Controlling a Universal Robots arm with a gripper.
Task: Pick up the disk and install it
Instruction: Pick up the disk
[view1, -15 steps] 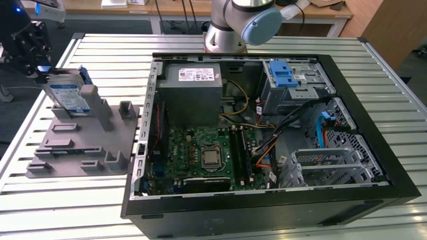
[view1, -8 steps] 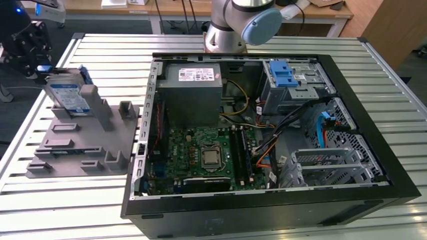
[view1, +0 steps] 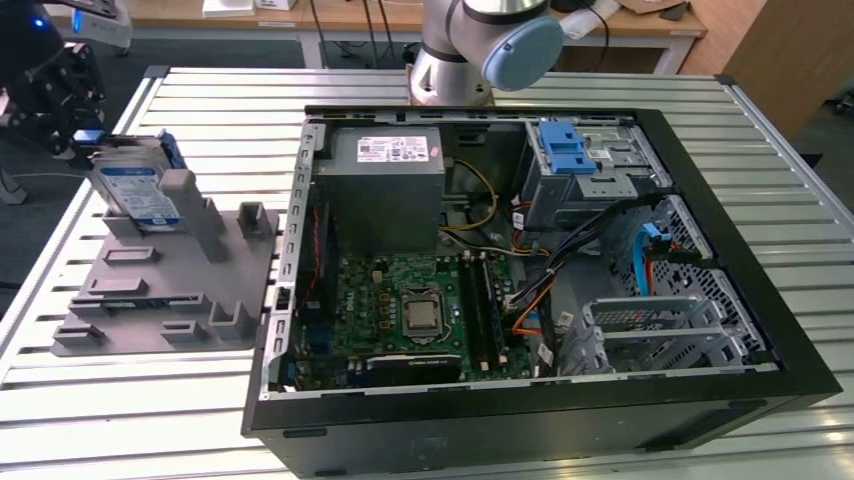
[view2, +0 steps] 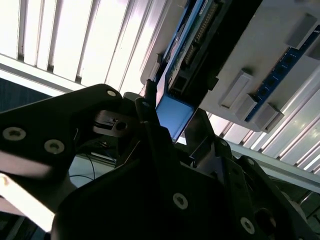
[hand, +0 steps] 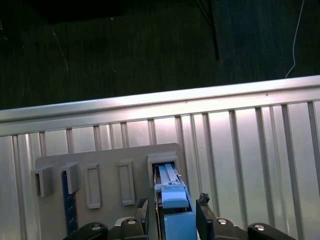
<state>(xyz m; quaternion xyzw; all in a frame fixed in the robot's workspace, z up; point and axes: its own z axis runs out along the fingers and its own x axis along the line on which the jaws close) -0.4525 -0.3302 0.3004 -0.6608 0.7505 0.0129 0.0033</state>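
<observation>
Gripper (hand: 172, 204) fingers (hand: 143, 206) are spread, straddling the disk (hand: 173, 196) with narrow gaps on both sides. This disk stands upright in the grey fixture (hand: 100, 165) near the slatted table (hand: 240, 140) edge. An open computer case (view1: 747, 300) occupies the table's middle.

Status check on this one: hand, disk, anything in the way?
Hand open, straddling disk top edge. Disk upright in grey holder, not lifted. No obstruction seen.

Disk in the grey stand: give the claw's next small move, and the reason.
Probably close the claw on the disk. In the first wrist view its fingers flank the disk's blue rail with gaps either side, and the disk stands upright in the grey stand.
</observation>
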